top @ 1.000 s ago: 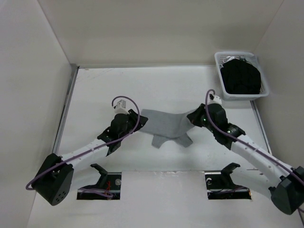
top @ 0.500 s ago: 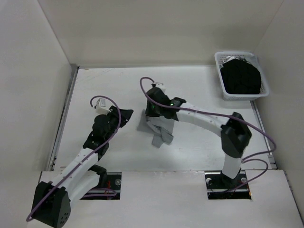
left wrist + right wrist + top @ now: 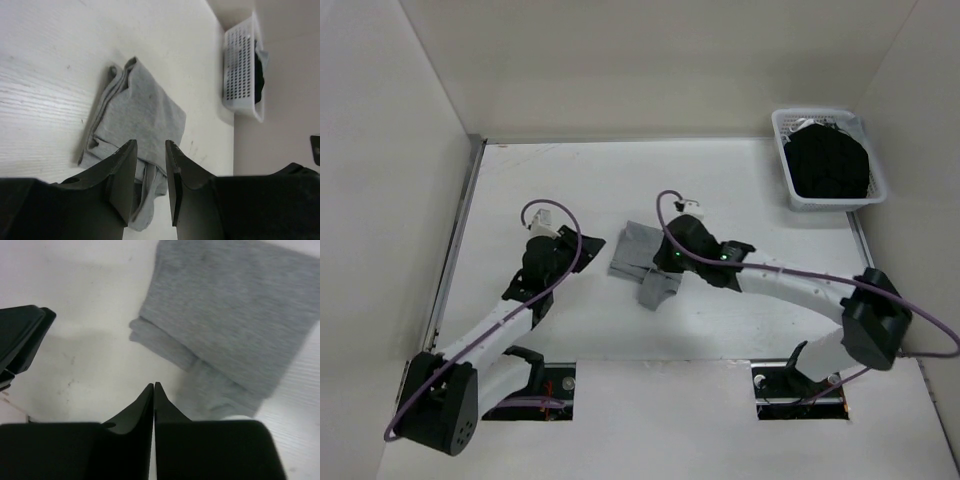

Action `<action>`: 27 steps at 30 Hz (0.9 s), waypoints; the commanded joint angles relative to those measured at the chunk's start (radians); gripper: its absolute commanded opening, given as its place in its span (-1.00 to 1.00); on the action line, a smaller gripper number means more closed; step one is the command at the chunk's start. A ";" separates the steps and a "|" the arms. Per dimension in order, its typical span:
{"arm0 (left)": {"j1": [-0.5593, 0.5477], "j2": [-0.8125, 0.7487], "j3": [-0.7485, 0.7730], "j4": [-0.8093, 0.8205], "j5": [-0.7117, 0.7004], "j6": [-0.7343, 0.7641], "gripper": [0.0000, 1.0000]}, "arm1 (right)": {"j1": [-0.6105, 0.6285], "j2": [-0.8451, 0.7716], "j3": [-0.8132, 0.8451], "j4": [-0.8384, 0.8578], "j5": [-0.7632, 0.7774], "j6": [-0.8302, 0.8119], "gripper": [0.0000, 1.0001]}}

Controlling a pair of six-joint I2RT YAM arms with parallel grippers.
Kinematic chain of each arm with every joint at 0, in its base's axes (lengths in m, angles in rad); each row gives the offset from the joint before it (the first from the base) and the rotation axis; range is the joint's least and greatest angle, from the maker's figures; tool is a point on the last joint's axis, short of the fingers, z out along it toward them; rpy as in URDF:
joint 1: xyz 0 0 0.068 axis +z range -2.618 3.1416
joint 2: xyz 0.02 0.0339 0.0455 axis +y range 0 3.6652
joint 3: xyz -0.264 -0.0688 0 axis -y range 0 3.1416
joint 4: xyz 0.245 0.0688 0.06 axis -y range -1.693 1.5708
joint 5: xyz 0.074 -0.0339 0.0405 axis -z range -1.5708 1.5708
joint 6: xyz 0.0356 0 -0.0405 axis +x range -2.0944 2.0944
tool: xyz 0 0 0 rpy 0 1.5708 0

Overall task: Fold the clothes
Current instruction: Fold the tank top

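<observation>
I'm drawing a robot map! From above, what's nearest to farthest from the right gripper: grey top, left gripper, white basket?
1. grey top, directly beside the right gripper.
2. left gripper, beyond the top's left edge.
3. white basket, far back right corner.

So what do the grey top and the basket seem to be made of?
Grey top: soft knit fabric, probably jersey, matte; flecked heather surface and limp, rounded folds. Basket: likely moulded white plastic, faintly glossy; rigid walls pierced with regular lattice holes.

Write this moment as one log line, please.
grey top: folded over, on table | left tool: open, empty | right tool: shut, empty | basket: holds black clothes
</observation>
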 commanded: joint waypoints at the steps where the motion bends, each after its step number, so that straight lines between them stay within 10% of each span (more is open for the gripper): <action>1: -0.074 0.077 0.074 0.110 0.008 0.009 -0.44 | -0.026 -0.117 -0.181 0.134 0.018 -0.001 -0.97; 19: -0.180 0.153 0.073 0.012 -0.185 0.194 -0.56 | -0.020 -0.326 -0.495 0.404 0.035 -0.082 -0.11; 27: -0.057 -0.027 0.041 -0.220 -0.322 0.280 0.02 | -0.156 -0.721 -0.747 0.458 0.177 -0.087 0.26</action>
